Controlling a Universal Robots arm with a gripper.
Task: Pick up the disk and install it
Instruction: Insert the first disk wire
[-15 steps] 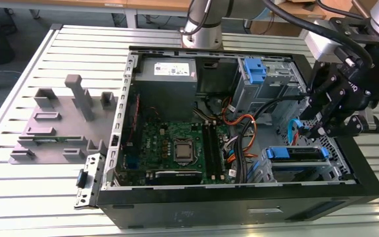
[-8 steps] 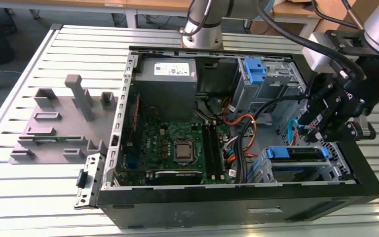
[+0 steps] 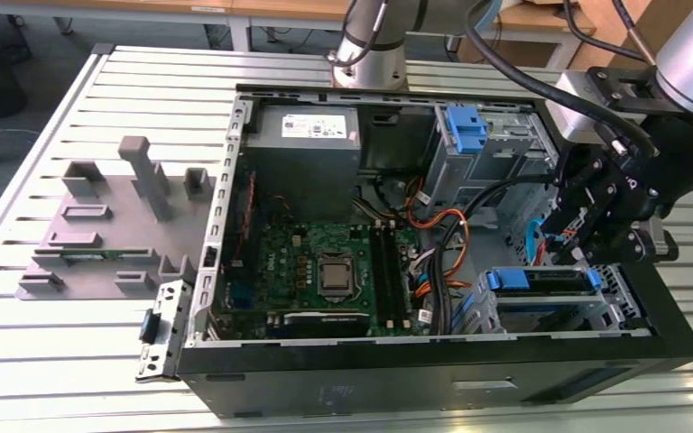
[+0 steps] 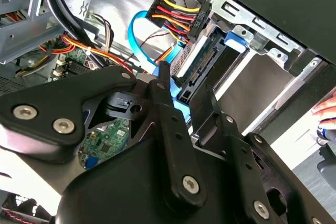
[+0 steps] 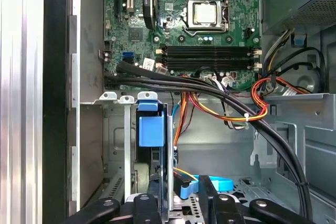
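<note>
Work surface: silver ribbed aluminium table (image 3: 94,370) of parallel slats, with two items resting directly on it.

The slats run across the exterior view from left to right, and in the first wrist view the same surface (image 5: 21,103) lies beside the case wall. A black open-sided desktop computer case (image 3: 443,383) lies flat on its side, occupying the middle and the exterior view's right. A grey moulded plastic fixture tray with upright posts (image 3: 106,225) sits on the exterior view's left, just beside the case and not touching it. Bare slats show around both items.
</note>
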